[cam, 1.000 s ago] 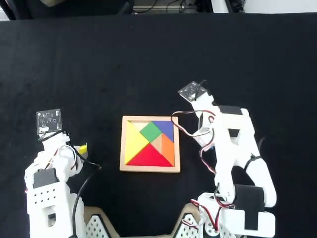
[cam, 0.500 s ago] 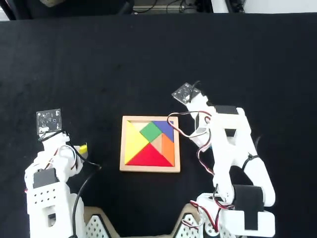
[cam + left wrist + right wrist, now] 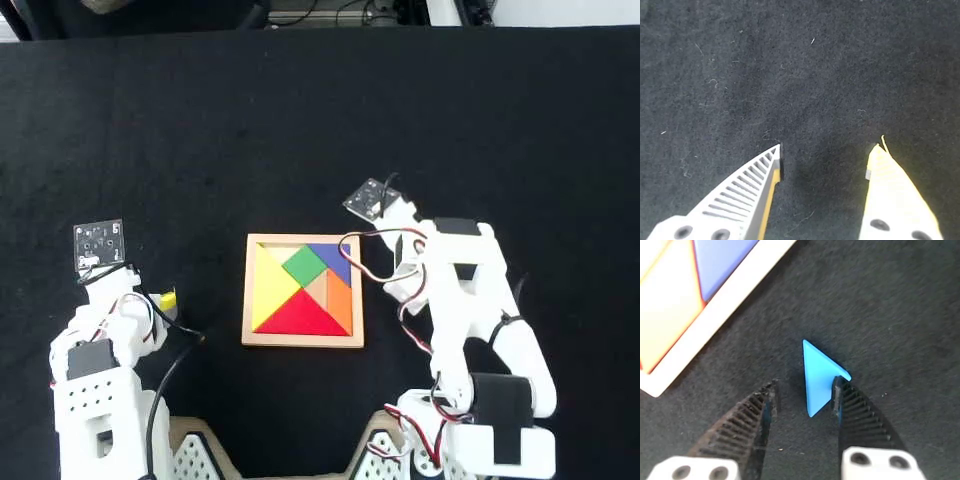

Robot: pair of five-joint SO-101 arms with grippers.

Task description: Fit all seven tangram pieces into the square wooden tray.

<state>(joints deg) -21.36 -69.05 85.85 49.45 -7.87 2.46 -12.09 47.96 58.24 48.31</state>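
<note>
The square wooden tray (image 3: pixel 303 341) lies mid-table, holding yellow, red, green, dark blue, orange and pale pieces. A corner of the tray (image 3: pixel 720 310) appears in the right wrist view, with the dark blue piece (image 3: pixel 720 257) and the orange piece (image 3: pixel 665 305) inside it. Just outside that corner a small light blue triangle (image 3: pixel 819 376) lies flat on the black cloth. My right gripper (image 3: pixel 805 385) is open around it, and one finger (image 3: pixel 847 400) touches the triangle's edge. My left gripper (image 3: pixel 827 150) is open over bare cloth, well to the left of the tray.
Black cloth (image 3: pixel 300 120) covers the whole table. The right arm (image 3: pixel 450 280) stands close to the tray's right edge and the left arm (image 3: pixel 105 340) at the front left. The arms' bases sit along the front edge.
The right arm's wrist has shifted left and a little forward, closer to the tray's right edge. The left arm and the pieces in the tray have not moved.
</note>
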